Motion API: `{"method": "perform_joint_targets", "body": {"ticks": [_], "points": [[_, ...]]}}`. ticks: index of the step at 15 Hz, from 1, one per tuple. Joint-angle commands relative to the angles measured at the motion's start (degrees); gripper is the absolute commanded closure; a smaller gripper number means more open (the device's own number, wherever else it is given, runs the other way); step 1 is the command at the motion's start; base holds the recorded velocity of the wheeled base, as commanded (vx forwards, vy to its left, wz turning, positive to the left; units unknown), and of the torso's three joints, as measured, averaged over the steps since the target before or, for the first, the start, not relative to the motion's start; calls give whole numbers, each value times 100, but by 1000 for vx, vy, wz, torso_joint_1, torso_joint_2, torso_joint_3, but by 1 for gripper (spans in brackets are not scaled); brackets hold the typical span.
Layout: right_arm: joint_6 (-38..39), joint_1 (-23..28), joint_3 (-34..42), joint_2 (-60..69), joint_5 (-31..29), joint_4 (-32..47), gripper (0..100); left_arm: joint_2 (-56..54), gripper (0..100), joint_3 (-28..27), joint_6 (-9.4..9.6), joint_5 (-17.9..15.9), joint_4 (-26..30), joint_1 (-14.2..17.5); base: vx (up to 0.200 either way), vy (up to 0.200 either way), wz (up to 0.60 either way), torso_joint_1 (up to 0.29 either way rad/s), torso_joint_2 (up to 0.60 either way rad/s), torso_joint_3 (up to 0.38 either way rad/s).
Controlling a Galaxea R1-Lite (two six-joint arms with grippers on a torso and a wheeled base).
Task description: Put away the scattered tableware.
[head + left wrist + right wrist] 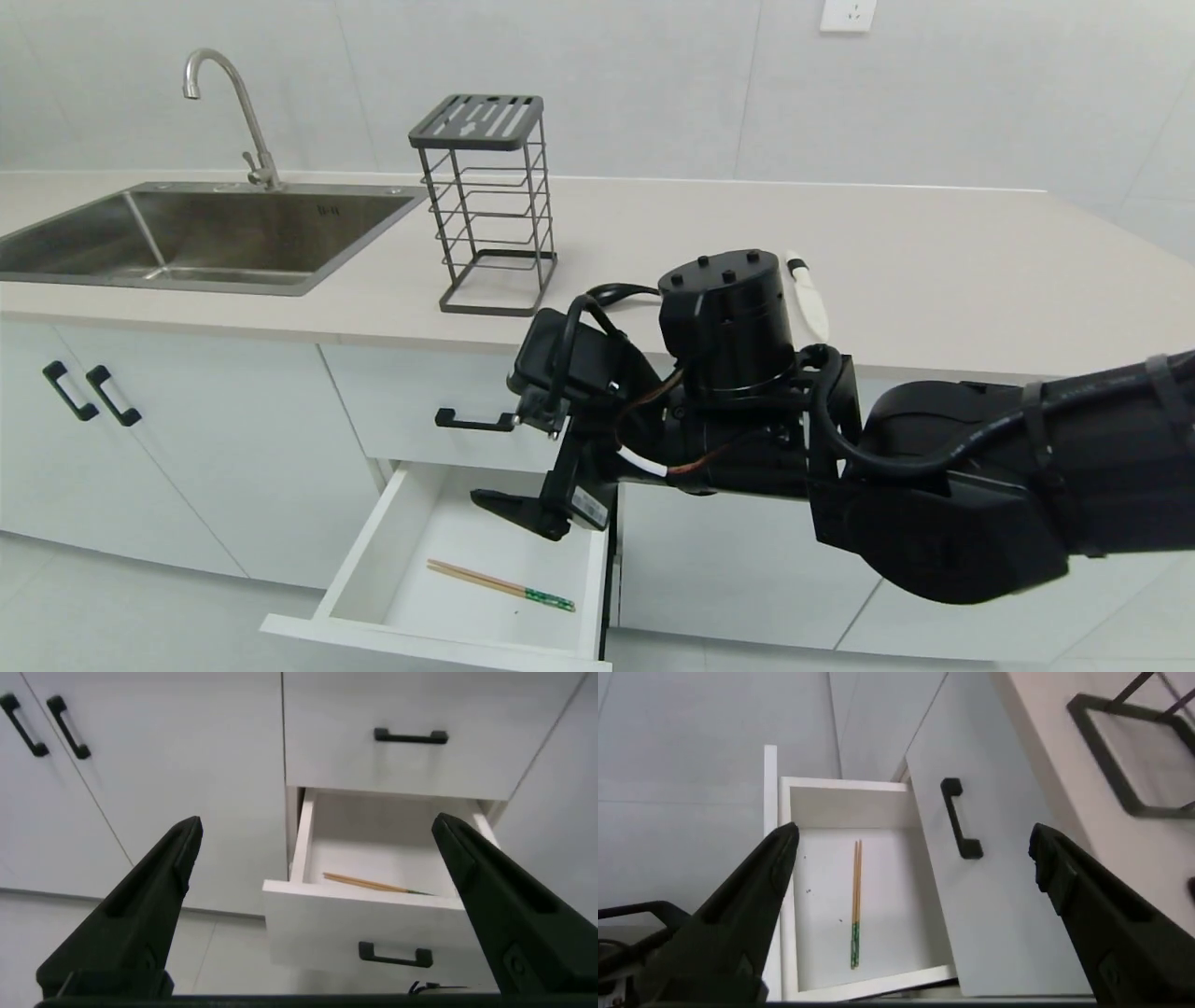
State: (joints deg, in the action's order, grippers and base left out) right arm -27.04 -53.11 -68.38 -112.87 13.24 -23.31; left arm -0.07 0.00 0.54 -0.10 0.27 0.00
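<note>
A pair of wooden chopsticks [501, 585] with green ends lies flat in the open white drawer [359, 560] under the counter. My right gripper [537, 499] hangs open just above the drawer's back half, with nothing between its fingers. In the right wrist view the chopsticks [855, 901] lie on the drawer [785, 793] floor below the open right gripper [913, 835]. My left gripper [316, 826] is open and empty, in front of the cabinets and facing the drawer [364, 907], where the chopsticks [374, 885] show. A white utensil [808, 294] lies on the counter behind my right wrist.
A black wire rack [487, 201] stands on the counter [934, 271] beside the steel sink [187, 233] and tap. The shut drawer above has a black handle [474, 422]. Cabinet doors with black handles [89, 392] are to the left.
</note>
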Motion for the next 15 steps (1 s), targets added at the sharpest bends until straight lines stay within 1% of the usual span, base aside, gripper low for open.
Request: {"method": "perform_joint_targets", "body": {"ticks": [1,2,5,9,12,13,15], "points": [[-3,12,9,-7,3,2,0,7,0,0,-1,1,0,0,0,0,0,134,-491,-212],[-3,12,0,-15,3,2,0,7,0,0,-1,1,0,0,0,0,0,251,-500,-222],[-3,29,-18,-51,3,11,0,7,0,0,-1,1,0,0,0,0,0,409,-484,-235],[-3,29,-9,-51,3,37,0,7,0,-9,-1,1,0,0,0,0,0,293,-515,-243],[-47,47,-9,-86,3,63,0,7,0,-9,-1,1,0,0,0,0,600,281,-536,-253],[-73,47,-9,-112,12,72,0,7,0,0,-1,1,0,0,0,0,0,286,-544,-266],[-65,56,-18,-156,21,72,0,7,0,0,-1,1,0,0,0,0,0,141,-249,-127]]}}
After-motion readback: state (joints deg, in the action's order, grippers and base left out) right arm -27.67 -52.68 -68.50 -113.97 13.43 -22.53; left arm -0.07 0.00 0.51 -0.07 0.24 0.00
